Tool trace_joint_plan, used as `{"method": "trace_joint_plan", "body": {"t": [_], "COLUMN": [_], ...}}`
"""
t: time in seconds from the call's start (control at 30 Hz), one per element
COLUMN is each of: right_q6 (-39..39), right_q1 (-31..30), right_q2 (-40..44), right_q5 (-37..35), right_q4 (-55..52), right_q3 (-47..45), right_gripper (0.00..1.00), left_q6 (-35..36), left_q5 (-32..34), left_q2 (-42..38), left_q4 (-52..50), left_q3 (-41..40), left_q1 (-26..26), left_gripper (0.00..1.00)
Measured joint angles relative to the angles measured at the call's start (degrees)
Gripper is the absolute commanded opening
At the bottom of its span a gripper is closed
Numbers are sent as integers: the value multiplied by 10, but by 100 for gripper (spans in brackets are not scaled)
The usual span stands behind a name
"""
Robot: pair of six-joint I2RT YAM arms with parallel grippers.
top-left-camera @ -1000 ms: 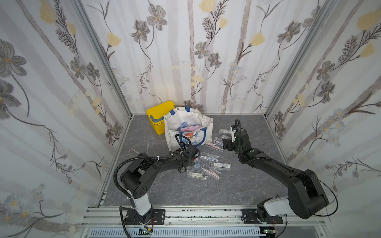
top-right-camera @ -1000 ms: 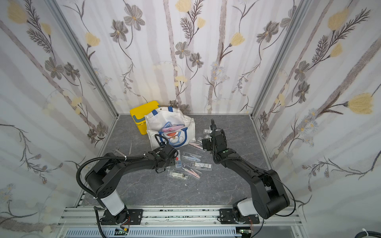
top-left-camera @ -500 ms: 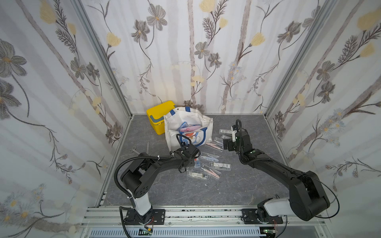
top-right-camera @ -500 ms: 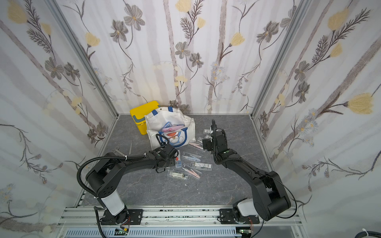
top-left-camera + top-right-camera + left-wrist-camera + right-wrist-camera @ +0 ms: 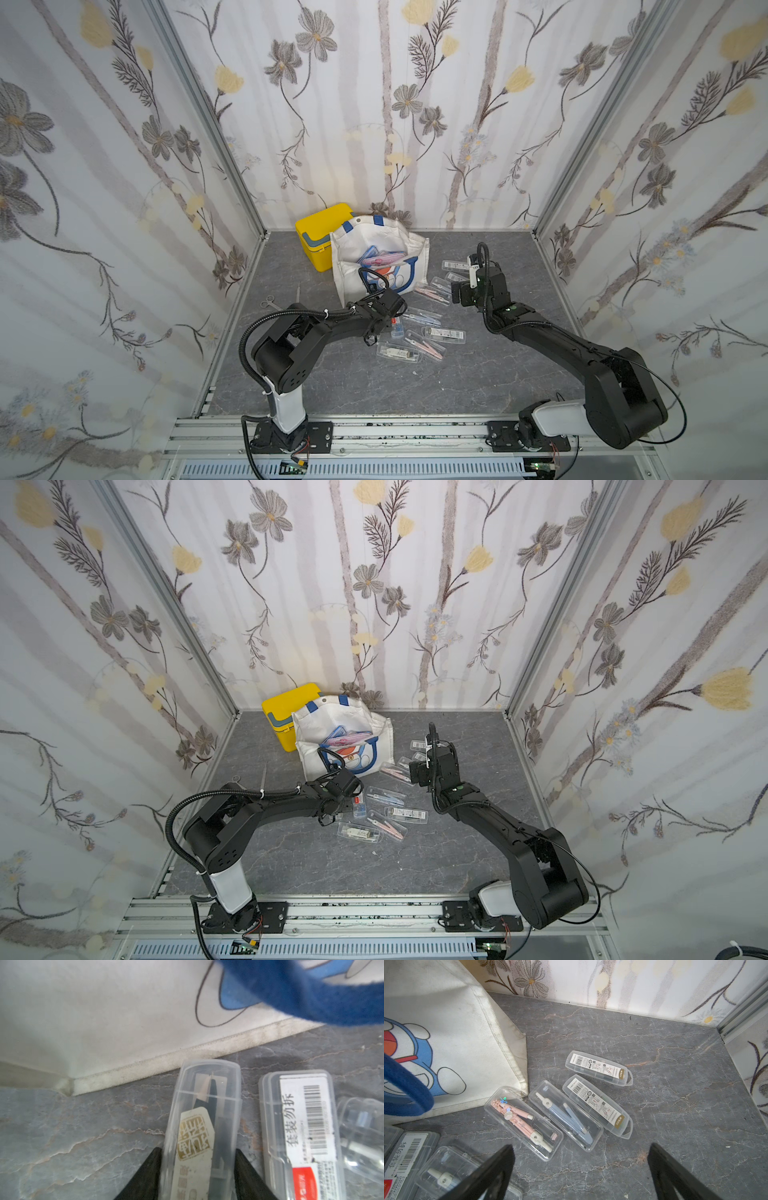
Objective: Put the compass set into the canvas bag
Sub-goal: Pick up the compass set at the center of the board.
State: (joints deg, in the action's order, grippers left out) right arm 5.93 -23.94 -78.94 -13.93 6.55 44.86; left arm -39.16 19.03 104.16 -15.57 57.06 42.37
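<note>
Elbow low, my left arm lies stretched forward over the table, wrist tipped down at the foot of the canvas bag. My left claw is clamped on the compass set, one finger against each long side of its clear case. That case lies flat on the table, its far end just beside the bag's bottom seam, alongside a barcode-labelled case. My right arm reaches forward, wrist raised, right claw spread wide, holding nothing, pointed down at a pink compass case near the bag's corner.
</note>
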Motion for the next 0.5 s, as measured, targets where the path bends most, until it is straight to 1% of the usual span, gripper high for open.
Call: {"method": "trace_joint_plan", "body": {"t": [0.27, 0.4, 0.5], "right_q6": [0, 0, 0], "right_q1": [1, 2, 2], "right_q2": [4, 6, 6], "right_q5": [1, 1, 1], "right_q4": [0, 2, 2], "right_q3": [-2, -2, -3], "right_gripper": [99, 100, 100], "left_q6": [2, 2, 2], "left_q5": [-2, -21, -22], "left_q2": [-11, -34, -56], "left_q4": [12, 13, 9], "left_q3": [-11, -29, -40], "left_q1": [0, 1, 4], "left_gripper": [47, 46, 46]}}
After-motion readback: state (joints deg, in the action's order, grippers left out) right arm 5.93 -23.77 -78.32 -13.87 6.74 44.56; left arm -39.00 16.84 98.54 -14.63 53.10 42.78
